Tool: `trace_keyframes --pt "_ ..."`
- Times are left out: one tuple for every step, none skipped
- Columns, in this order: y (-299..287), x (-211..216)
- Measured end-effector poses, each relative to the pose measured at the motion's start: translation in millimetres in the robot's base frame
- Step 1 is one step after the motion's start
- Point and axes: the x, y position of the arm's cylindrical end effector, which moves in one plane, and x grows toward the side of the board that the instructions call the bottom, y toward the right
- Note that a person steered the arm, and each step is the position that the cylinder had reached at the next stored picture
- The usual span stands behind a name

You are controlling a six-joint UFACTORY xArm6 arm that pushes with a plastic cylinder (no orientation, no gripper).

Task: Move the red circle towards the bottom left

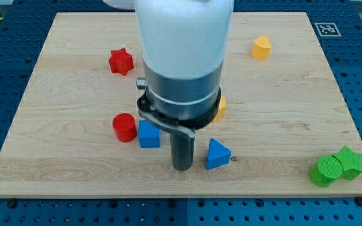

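The red circle (124,127) lies left of centre on the wooden board (61,169), touching a blue block (149,134) on its right. My rod comes down from the big white and grey arm body; my tip (181,168) sits below and right of the red circle, between the blue block and a blue triangle (217,154). The tip is apart from the red circle.
A red star (121,61) lies at the upper left. A yellow block (261,48) lies at the upper right. Another yellow block (220,108) is mostly hidden behind the arm. Two green blocks (336,167) sit together at the bottom right.
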Motion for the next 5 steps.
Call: trace_keyframes --pt "0.0 -33.0" --pt "-1.3 -60.9" --pt "-40.4 -64.0" --pt "-83.2 -63.9" --pt "-120.1 -63.9"
